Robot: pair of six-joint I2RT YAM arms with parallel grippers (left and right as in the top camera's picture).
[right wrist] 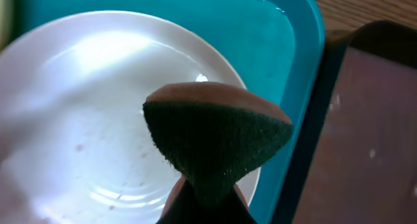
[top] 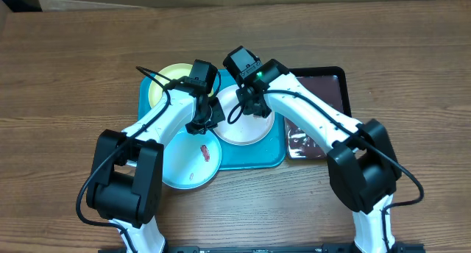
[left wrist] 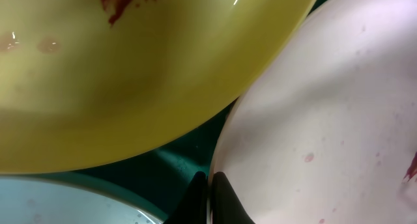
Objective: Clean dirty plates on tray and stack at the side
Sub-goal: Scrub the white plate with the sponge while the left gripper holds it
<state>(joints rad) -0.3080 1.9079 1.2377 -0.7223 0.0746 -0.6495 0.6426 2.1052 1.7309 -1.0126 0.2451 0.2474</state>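
On the turquoise tray (top: 254, 159) lie a yellow-green plate (top: 168, 78) at the back left and a white plate (top: 250, 132) in the middle. A light blue plate (top: 188, 165) with a red smear overhangs the tray's front left. My left gripper (top: 203, 122) is shut on the white plate's left rim; its fingers (left wrist: 225, 201) pinch that rim (left wrist: 215, 165) beside the yellow-green plate (left wrist: 130, 87). My right gripper (right wrist: 208, 201) is shut on a dark green sponge (right wrist: 218, 136), which is over the white plate (right wrist: 85, 120). I cannot tell whether it touches the plate.
A black tray (top: 324, 87) with brownish liquid stands right against the turquoise tray's right side, also in the right wrist view (right wrist: 381, 133). Bare wooden table (top: 66, 76) surrounds both trays. The two arms reach in close together above the turquoise tray.
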